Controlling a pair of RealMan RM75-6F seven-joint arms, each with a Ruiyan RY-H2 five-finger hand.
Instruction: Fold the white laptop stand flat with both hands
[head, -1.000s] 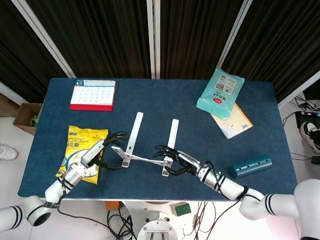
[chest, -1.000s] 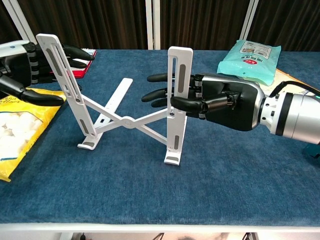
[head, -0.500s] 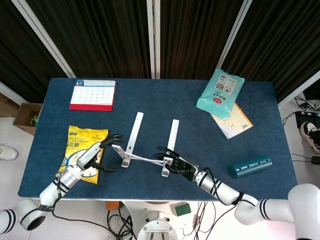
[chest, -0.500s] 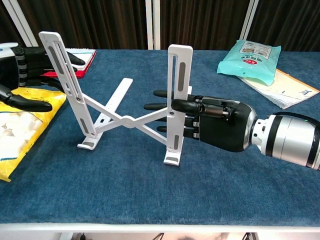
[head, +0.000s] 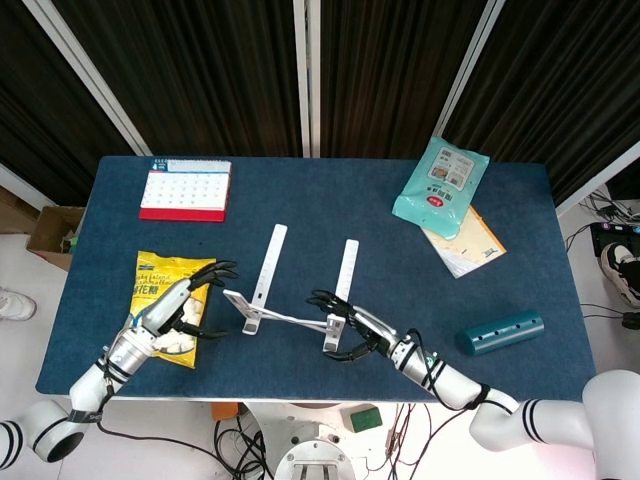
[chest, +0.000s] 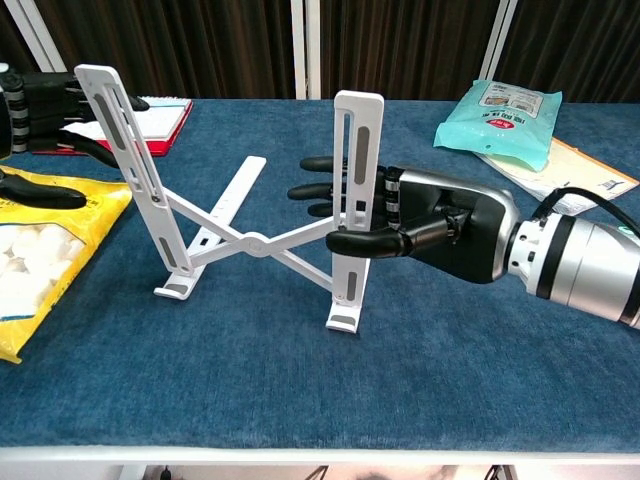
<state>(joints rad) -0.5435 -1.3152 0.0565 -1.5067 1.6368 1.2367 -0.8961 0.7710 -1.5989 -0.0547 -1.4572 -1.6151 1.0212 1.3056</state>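
The white laptop stand (head: 290, 300) stands unfolded mid-table, its two slotted uprights (chest: 358, 170) raised and its crossed arms meeting at a hinge (chest: 255, 240). My right hand (chest: 440, 225) straddles the right upright, thumb across its front and straight fingers behind it; a firm grip does not show. In the head view the right hand (head: 355, 325) sits at the stand's near right foot. My left hand (chest: 40, 110) hovers left of the left upright with fingers spread, holding nothing, and it lies over the snack bag in the head view (head: 175, 305).
A yellow snack bag (head: 165, 272) lies under the left hand. A red-and-white calendar (head: 185, 190) sits at the back left. A teal wipes pack (head: 440, 185) and a paper envelope (head: 470, 240) lie at the back right, and a teal cylinder (head: 500, 332) near the front right edge.
My left hand has drawn back leftward from the left upright. My right hand's thumb has dropped lower across the front of the right upright. The stand has not moved.
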